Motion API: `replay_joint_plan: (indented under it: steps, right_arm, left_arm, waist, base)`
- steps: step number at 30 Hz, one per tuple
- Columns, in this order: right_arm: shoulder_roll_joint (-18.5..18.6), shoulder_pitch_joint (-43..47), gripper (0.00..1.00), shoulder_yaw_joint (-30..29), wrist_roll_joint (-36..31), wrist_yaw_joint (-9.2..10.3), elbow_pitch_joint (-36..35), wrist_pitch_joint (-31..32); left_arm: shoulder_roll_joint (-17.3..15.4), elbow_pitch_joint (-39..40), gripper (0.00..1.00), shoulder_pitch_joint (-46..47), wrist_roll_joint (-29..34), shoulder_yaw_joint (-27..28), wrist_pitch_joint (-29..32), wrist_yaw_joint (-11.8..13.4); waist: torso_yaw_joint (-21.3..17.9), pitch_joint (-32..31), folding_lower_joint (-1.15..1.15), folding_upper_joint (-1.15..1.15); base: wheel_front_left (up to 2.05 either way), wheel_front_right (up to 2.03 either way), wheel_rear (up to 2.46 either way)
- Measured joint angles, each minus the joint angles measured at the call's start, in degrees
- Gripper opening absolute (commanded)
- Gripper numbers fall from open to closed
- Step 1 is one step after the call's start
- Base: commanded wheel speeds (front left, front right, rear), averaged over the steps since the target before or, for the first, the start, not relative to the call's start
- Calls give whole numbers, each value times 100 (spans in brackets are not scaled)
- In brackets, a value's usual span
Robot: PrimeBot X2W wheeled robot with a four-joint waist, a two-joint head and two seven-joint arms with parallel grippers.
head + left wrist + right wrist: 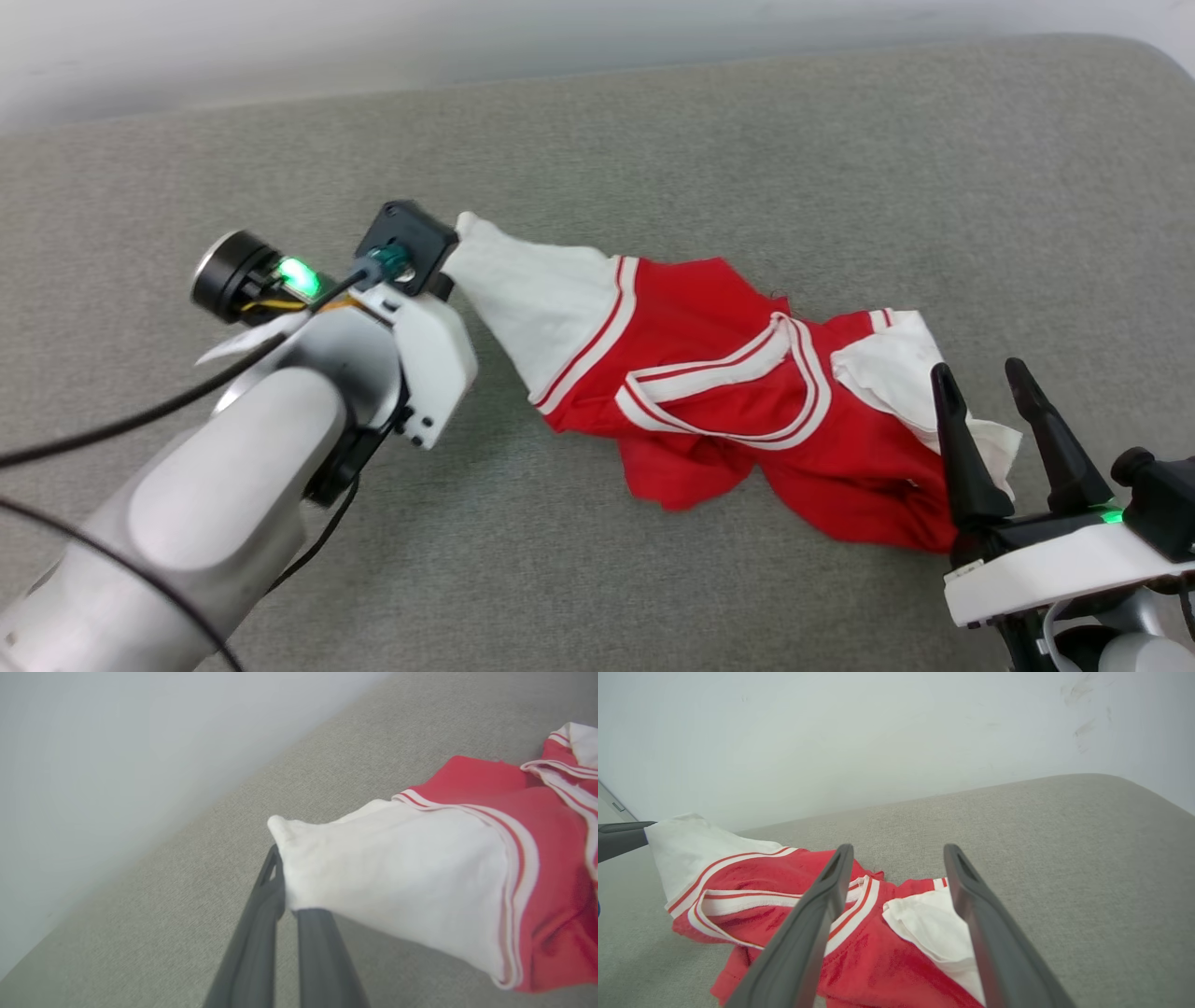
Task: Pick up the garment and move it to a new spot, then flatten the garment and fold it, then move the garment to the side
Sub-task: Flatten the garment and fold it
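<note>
The garment [709, 373] is a red jersey shirt with white sleeves and striped trim, lying crumpled on a grey fabric surface. My left gripper [446, 271] is shut on the tip of its left white sleeve, which is pulled taut and lifted. In the left wrist view the gripper [289, 891] pinches that white sleeve [397, 882]. My right gripper [978, 369] stands open just in front of the other white sleeve [896, 373], apart from it. In the right wrist view that gripper [899, 851] frames the garment [752, 882] and the sleeve [924, 924].
The grey padded surface [653, 140] stretches wide around the garment and ends at a pale wall [280, 47] behind. Its rounded far right corner [1134, 788] is in the right wrist view. A black cable [112, 429] trails from my left arm.
</note>
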State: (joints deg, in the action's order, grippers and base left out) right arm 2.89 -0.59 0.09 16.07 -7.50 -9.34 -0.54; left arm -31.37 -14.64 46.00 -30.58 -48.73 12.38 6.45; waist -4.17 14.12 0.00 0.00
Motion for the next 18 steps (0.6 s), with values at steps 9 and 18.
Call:
replay_joint_plan:
  steps: [9, 18]
  right_arm:
    - [0, 69, 100, -137, -41, 0, -100, 86]
    - [-1, 91, 100, -170, -63, 0, -169, 209]
  left_arm:
    - [-975, 1589, 0, -1655, -378, 450, -100, 1118]
    - [-880, 1571, 0, -3320, -1294, 727, -662, 1626]
  waist:
    - [394, -136, 0, 0]
    - [583, -206, 0, 0]
  base:
    - [0, 0, 0]
    - [0, 0, 0]
